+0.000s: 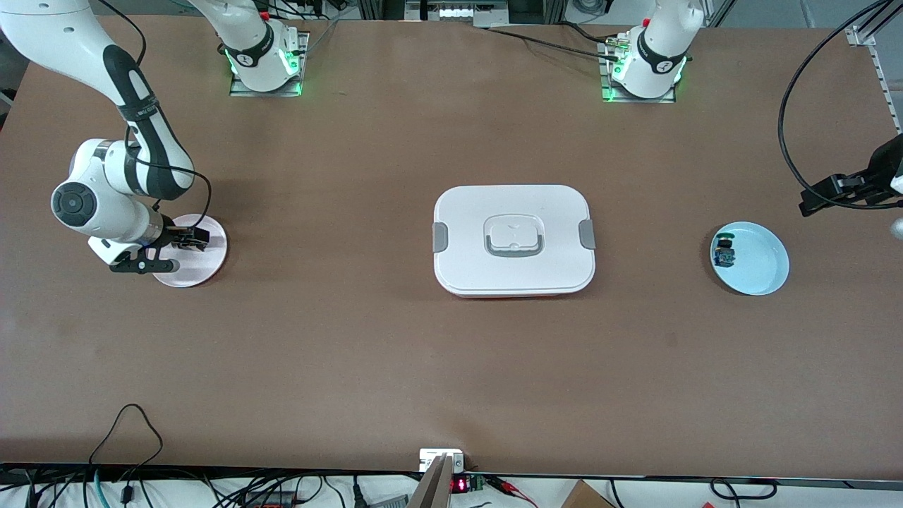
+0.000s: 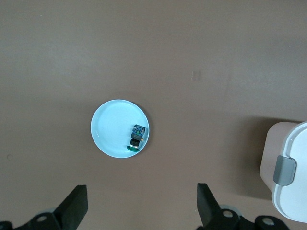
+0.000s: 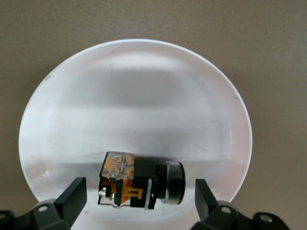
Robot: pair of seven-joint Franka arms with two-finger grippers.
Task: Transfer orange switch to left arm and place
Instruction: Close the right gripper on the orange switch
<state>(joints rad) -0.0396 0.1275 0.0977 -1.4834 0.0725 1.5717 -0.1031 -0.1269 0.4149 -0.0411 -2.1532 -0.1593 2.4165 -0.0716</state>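
Orange switch (image 3: pixel 139 184) on pink plate (image 1: pixel 211 264) between spread right claw (image 3: pixel 140 196), left claw (image 2: pixel 141 208) released.

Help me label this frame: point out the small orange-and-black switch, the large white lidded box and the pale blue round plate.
small orange-and-black switch (image 3: pixel 139 186), right wrist view, on its black body.
large white lidded box (image 1: pixel 465 212), front view, on the flat lid.
pale blue round plate (image 1: pixel 760 262), front view, on its bare inner surface.
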